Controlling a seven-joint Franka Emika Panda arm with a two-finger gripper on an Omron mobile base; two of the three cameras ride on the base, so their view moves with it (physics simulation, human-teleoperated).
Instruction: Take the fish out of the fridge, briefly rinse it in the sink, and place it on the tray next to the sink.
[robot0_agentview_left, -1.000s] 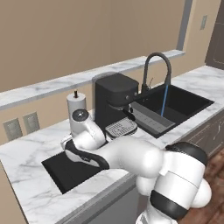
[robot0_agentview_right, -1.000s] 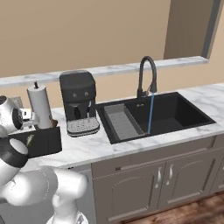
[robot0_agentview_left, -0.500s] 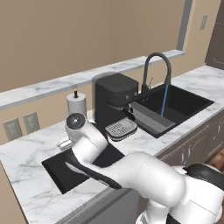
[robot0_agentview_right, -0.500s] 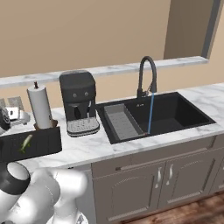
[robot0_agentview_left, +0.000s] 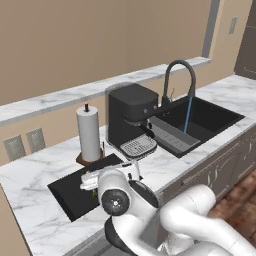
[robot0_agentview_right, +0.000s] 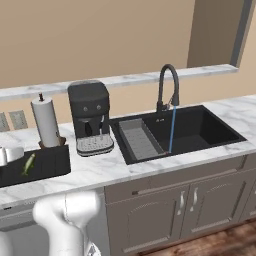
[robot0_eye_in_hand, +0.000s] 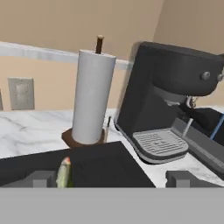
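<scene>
While the arm crowds the lower part of the left base view, the fish (robot0_agentview_right: 29, 163) can be seen in the right base view lying on the black tray (robot0_agentview_right: 47, 162), its greenish body angled with one end toward the front rim. From the hand camera the fish (robot0_eye_in_hand: 64, 172) lies low on the tray (robot0_eye_in_hand: 100, 166), close to the left fingertip (robot0_eye_in_hand: 40, 178) and apart from the right one, so the gripper (robot0_eye_in_hand: 113, 180) is spread wide with nothing between its jaws. Just behind the tray stands the paper towel roll (robot0_eye_in_hand: 92, 103) on its brown base, upright, touching nothing else. Right of the roll sits the black coffee machine (robot0_agentview_right: 90, 116), its grey drip grille facing forward. Further right, the sink (robot0_agentview_right: 200, 131) is set into the white marble counter (robot0_agentview_right: 145, 167), with a grey ribbed rack (robot0_agentview_right: 140, 139) in its left part. Behind the basin rises the curved black faucet (robot0_agentview_right: 167, 87), and a thin blue stream of water (robot0_agentview_right: 172, 127) falls from its spout into the basin.
</scene>
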